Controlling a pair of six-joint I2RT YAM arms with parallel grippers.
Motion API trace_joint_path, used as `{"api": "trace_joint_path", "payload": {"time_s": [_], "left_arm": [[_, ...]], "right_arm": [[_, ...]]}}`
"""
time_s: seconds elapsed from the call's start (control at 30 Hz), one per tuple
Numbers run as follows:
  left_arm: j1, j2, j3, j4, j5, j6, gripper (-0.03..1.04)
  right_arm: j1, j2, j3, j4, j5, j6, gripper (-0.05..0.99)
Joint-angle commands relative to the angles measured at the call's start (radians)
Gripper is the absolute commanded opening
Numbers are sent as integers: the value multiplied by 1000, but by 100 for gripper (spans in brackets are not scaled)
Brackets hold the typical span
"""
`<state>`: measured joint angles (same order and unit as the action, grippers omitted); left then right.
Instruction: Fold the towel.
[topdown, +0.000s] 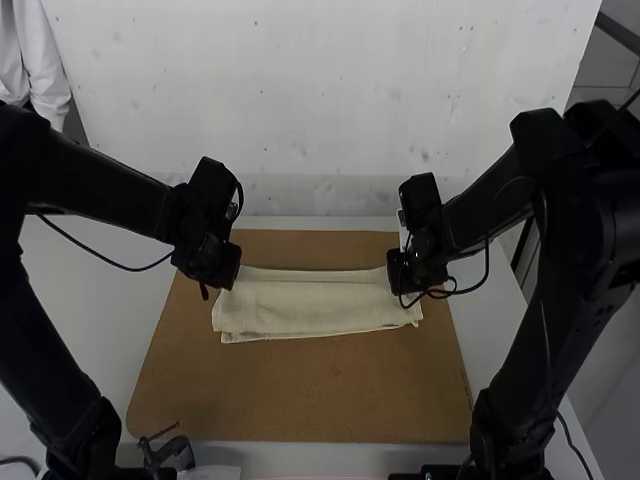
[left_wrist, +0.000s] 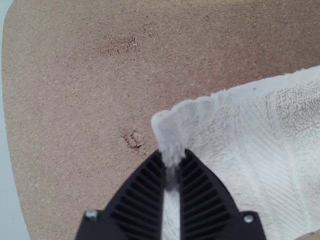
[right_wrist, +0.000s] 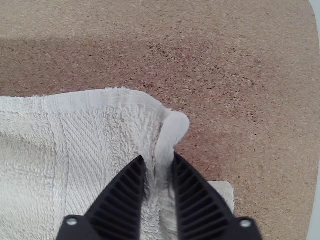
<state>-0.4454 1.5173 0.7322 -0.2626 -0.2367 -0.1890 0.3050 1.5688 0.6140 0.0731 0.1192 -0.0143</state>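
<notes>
High view is showing the towel (topdown: 315, 308) lying as a folded, wide strip on the brown board (topdown: 300, 390); in the left wrist view the left gripper (left_wrist: 173, 159) is clamping a pinched ridge at one corner, and in the right wrist view the right gripper (right_wrist: 158, 161) is clamping a corner at the other end, a lower layer peeking out just beside it. The cloth is probably behaving as light, soft and limp, sagging wherever nothing is supporting it, so pinching both corners and drawing the edge gently taut is likely suiting it best
</notes>
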Motion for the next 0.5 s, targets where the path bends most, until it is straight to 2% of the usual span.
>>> {"api": "trace_joint_path", "payload": {"time_s": [0.0,0.03,0.07,0.1,0.13,0.27,0.37,0.47], "left_arm": [[30,4,36,-1,-55,31,44],[37,1,39,-4,-46,36,64],[40,-6,41,-9,-44,48,90],[42,-17,41,-9,-47,56,102],[47,-34,41,-9,-47,57,102],[88,-128,41,-6,-32,59,101],[120,-193,39,-4,-30,65,101],[157,-230,38,-1,-15,89,101]], "right_arm": [[-26,-3,21,10,46,19,43],[-32,-7,21,13,46,19,60],[-33,-16,21,13,45,20,77],[-38,-21,24,13,43,20,90],[-43,-29,27,14,42,30,95],[-52,-58,32,10,8,60,95],[-53,-75,43,-50,2,76,94],[-64,-81,69,-148,-36,128,94]]}}
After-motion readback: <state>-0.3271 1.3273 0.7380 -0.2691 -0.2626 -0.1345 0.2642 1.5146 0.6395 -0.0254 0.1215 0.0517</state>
